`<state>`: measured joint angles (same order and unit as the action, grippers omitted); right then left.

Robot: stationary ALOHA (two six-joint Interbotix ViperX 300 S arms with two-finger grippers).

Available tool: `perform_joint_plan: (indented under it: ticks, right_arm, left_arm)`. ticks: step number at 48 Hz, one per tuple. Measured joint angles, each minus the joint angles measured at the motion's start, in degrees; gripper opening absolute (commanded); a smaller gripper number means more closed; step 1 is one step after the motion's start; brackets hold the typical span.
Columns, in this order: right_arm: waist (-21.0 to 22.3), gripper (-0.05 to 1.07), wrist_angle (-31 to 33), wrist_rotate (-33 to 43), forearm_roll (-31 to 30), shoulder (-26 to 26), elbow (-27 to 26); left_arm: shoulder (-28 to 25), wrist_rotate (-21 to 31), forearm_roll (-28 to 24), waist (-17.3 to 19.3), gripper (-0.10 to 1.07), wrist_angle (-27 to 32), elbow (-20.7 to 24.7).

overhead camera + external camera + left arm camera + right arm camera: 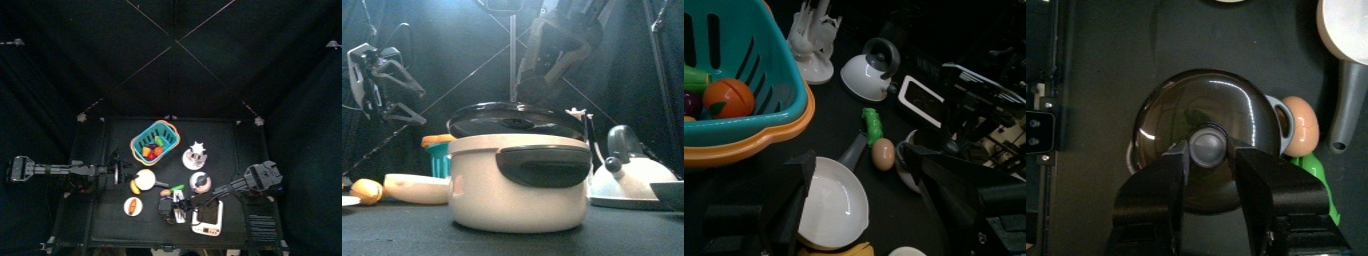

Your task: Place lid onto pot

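The pot (519,185), a cream cooker with a dark side handle, stands at the table's front edge, with the dark glass lid (513,120) held tilted over its mouth. In the right wrist view the lid's round knob (1208,149) sits between the right gripper's (1209,160) two fingers, which are spread about as wide as the knob; they hold it.

The lid looks a little off-centre, a pale crescent of rim showing on one side. If the fingers part while it is tilted, it could tip or slide off. A sideways pull on the knob could also drag the light pot along the table.

What lies inside the pot is hidden by the lid. Beside it lie a tan egg-like piece (1297,117) and a green piece (1312,170). Further back, the teal basket (748,110) holds an orange fruit (727,97) and other produce. A white kettle (628,172) sits on the pot's right.

The left gripper (871,215) hangs over a white pan (831,205), its fingers open.
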<state>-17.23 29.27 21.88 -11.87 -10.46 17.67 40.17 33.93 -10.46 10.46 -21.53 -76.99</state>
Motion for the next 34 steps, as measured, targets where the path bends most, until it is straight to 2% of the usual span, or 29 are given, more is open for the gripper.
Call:
perform_joint_plan:
  ticks: [27,34]
  right_arm:
    - [0.3,0.57,0.4,-0.2,0.5,-1.3,-1.2]
    - [0.4,0.61,0.2,-0.2,2.5,-1.3,-1.2]
  left_arm:
    - [0.1,-0.1,0.0,0.0,1.01,0.0,0.0]
    - [0.1,0.0,0.0,0.0,1.01,0.0,-0.2]
